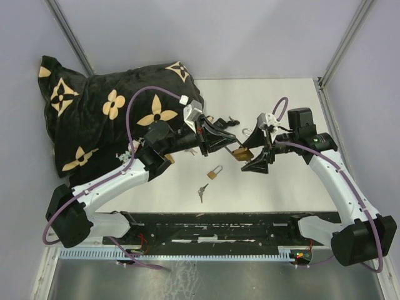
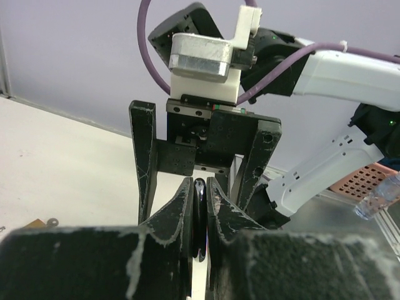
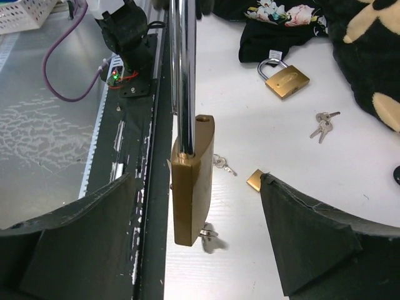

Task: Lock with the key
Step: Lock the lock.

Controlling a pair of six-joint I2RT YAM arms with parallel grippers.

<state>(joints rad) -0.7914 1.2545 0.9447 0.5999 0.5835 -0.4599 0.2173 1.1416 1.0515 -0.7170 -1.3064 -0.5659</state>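
A brass padlock [image 3: 192,181] hangs in the air by its steel shackle [image 3: 182,69]. My left gripper [image 1: 224,140] is shut on that shackle, which shows as a thin dark bar [image 2: 200,209] pinched between its fingers. A key [image 3: 211,235] sticks out of the padlock's underside and looks blurred. My right gripper [image 3: 197,206] is open, with one finger on each side of the padlock body and a clear gap on both sides. From above, the padlock [image 1: 242,154] hangs between the two grippers, and the right gripper [image 1: 253,156] straddles it from the right.
A second brass padlock [image 1: 215,172] and a bunch of keys [image 1: 202,192] lie on the white table. More keys [image 3: 324,124] and a small brass piece [image 3: 255,180] lie nearby. A black flower-patterned cushion [image 1: 106,112] fills the back left. The black base rail [image 1: 219,228] runs along the near edge.
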